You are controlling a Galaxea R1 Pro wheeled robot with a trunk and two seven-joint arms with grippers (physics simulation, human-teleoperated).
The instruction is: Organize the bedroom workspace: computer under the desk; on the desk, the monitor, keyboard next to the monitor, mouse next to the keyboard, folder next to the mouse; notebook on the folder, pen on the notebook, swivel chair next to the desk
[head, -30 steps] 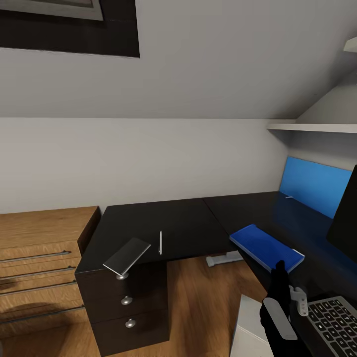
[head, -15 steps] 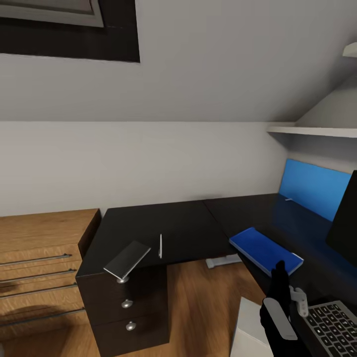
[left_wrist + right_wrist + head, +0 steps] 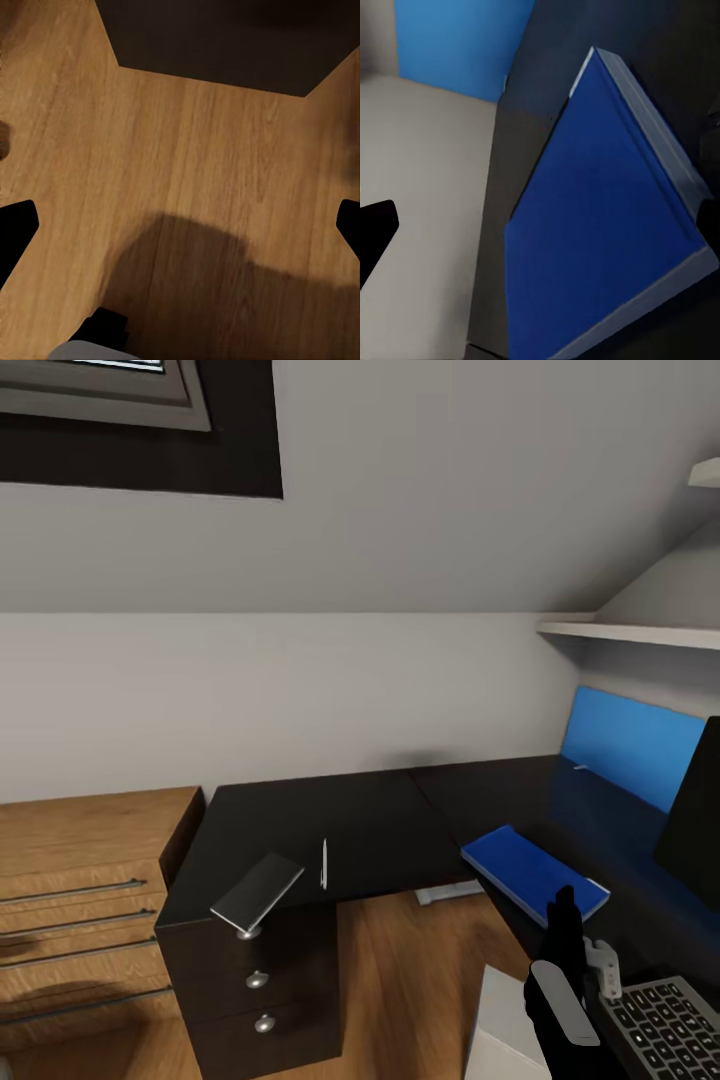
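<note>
The view has tilted up a little since a second ago; nothing on the worktop (image 3: 380,820) moved. Folder (image 3: 535,872) lies lower right, notebook (image 3: 257,892) and pen (image 3: 324,862) lower left. Right pincer (image 3: 565,905) hovers, seemingly open, empty.

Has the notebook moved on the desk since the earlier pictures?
No. The notebook lies at the same desk corner above the drawer knobs, beside the pen. The whole picture shifted, so the camera moved.
</note>
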